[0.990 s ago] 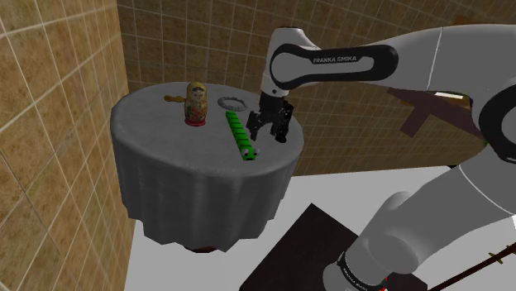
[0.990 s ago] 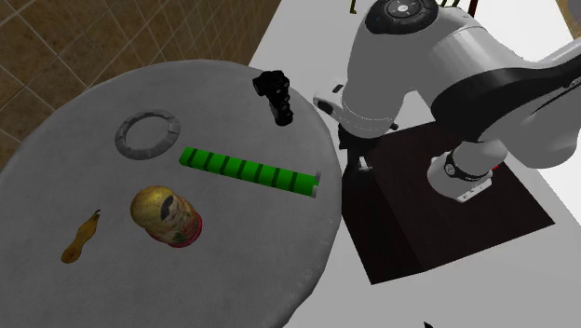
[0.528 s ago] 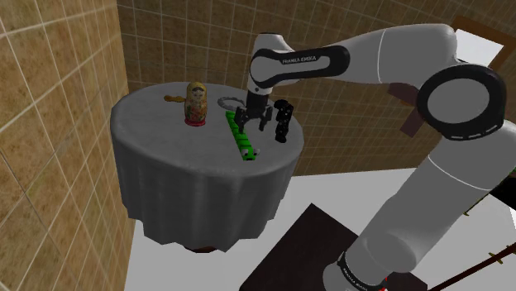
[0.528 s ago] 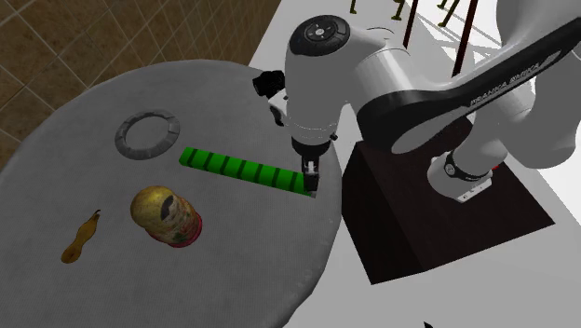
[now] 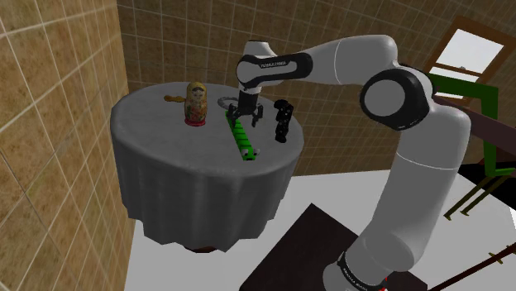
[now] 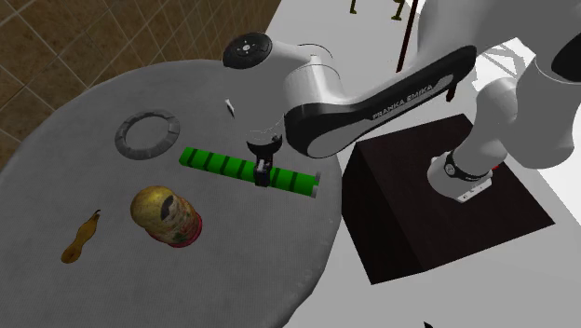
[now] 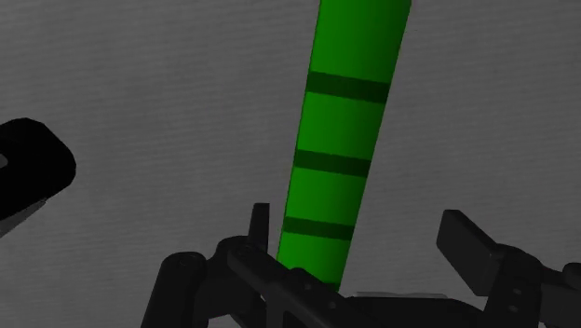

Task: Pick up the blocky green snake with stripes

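The black two-finger gripper (image 6: 263,174) points down, low over a green snake (image 6: 214,164), at about the middle of its length. In the wrist view its fingers (image 7: 473,244) stand well apart with the snake (image 7: 344,121) running out between them. The body sits close against one finger and leaves a clear gap to the other. Whether either finger touches it cannot be told.

The snake is a straight, blocky bar, bright green with darker green stripes across it. It lies flat on a round table (image 6: 233,270) under a grey cloth that hangs nearly to the floor.

A painted nesting doll (image 6: 168,219), yellow and red, stands near the snake, to one side of it. A grey ring (image 6: 146,134) lies flat just beyond one end of the snake. A small brown gourd-shaped piece (image 6: 81,238) lies beyond the doll, well apart from the snake. In the shoulder view a black upright object (image 5: 283,122) stands on the snake's (image 5: 245,145) other side, away from the doll (image 5: 196,103). The arm's dark box stand (image 6: 419,219) sits on the floor just past the snake's other end.
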`<state>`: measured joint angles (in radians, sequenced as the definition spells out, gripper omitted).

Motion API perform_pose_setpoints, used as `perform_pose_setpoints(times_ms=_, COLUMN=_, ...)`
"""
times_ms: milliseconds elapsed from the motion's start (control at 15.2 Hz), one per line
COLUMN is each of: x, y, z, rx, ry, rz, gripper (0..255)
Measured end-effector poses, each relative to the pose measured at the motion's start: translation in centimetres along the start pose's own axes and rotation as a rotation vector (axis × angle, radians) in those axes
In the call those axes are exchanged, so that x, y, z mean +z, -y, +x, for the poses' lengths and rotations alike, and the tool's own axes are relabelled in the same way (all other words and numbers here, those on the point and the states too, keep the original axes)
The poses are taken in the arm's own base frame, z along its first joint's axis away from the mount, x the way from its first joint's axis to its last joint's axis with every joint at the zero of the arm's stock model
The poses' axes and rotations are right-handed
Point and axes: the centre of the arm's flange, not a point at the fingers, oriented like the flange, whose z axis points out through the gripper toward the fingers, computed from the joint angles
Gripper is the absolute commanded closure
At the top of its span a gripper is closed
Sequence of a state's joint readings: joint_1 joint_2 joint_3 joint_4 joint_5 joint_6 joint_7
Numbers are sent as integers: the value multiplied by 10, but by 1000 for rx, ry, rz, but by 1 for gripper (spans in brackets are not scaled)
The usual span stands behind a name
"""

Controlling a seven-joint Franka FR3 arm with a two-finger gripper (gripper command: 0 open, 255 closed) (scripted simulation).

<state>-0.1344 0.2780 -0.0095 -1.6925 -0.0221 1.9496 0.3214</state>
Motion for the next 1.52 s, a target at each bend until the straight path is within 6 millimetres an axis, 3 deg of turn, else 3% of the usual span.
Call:
perform_pose_setpoints(times_ms=396, x=24, y=-8, z=68, rx=94, ry=-6, rz=-7, gripper=0)
perform_pose_setpoints(times_ms=858, x=58, y=-10, z=74, rx=102, ry=-7, rz=-8, gripper=0)
perform_pose_setpoints(times_ms=924, x=60, y=-10, z=74, rx=102, ry=-7, rz=-8, gripper=255)
perform_pose_setpoints(times_ms=1518, x=61, y=-10, z=74, rx=102, ry=-9, rz=-8, gripper=255)
